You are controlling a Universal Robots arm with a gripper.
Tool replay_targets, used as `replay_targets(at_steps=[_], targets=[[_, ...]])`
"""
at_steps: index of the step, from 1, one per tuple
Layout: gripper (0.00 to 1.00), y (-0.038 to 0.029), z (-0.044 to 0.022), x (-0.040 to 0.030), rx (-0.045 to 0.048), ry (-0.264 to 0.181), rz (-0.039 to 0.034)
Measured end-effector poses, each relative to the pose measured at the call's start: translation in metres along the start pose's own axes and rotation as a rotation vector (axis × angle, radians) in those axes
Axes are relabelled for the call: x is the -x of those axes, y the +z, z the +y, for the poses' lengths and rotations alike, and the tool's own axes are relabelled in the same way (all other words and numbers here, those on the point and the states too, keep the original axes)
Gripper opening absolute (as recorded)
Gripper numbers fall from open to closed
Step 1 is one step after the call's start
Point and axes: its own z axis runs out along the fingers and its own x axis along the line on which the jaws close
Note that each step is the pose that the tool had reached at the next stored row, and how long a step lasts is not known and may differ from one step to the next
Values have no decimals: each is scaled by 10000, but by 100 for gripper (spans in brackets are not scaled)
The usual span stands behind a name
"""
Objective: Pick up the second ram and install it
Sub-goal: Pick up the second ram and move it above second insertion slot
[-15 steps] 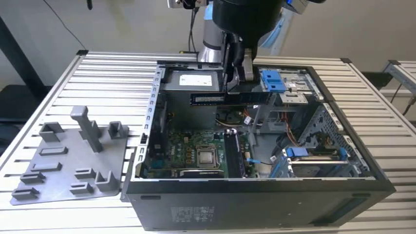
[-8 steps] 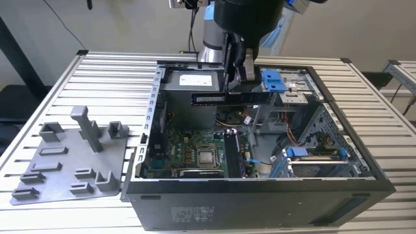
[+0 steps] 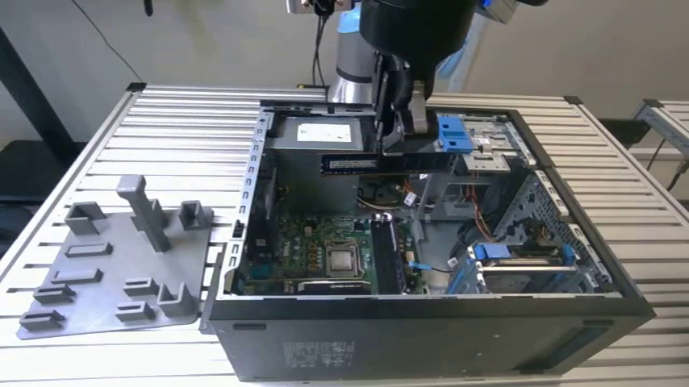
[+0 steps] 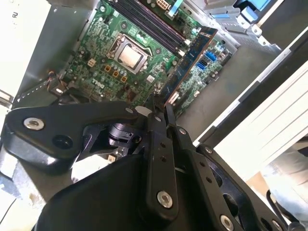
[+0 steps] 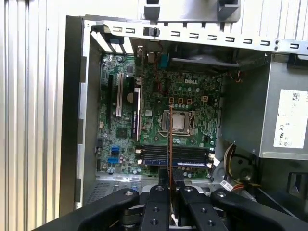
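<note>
My gripper (image 3: 402,143) is shut on the second ram (image 3: 372,164), a long dark stick with a pale label, held level above the open computer case (image 3: 431,339). The stick hangs over the back of the case, well above the green motherboard (image 3: 312,254). In the second wrist view the ram (image 4: 190,60) juts out from between the fingertips (image 4: 155,115) over the board. In the first wrist view I see the ram (image 5: 171,139) edge-on, running from the gripper (image 5: 171,185) across the black memory slots (image 5: 192,155).
A grey power supply (image 3: 312,133) and blue drive brackets (image 3: 457,134) sit at the back of the case, close to the stick. The silver processor (image 3: 344,260) lies mid-board. A grey fixture plate (image 3: 108,282) with upright posts lies on the slatted table (image 3: 183,129), at the exterior view's left.
</note>
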Motion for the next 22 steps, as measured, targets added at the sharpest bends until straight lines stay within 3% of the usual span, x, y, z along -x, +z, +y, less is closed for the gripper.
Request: replay_targets(at_steps=[8, 22], targets=[[14, 1, -122, -6, 0, 1, 0], [14, 2, -132, 18, 0, 0, 1]])
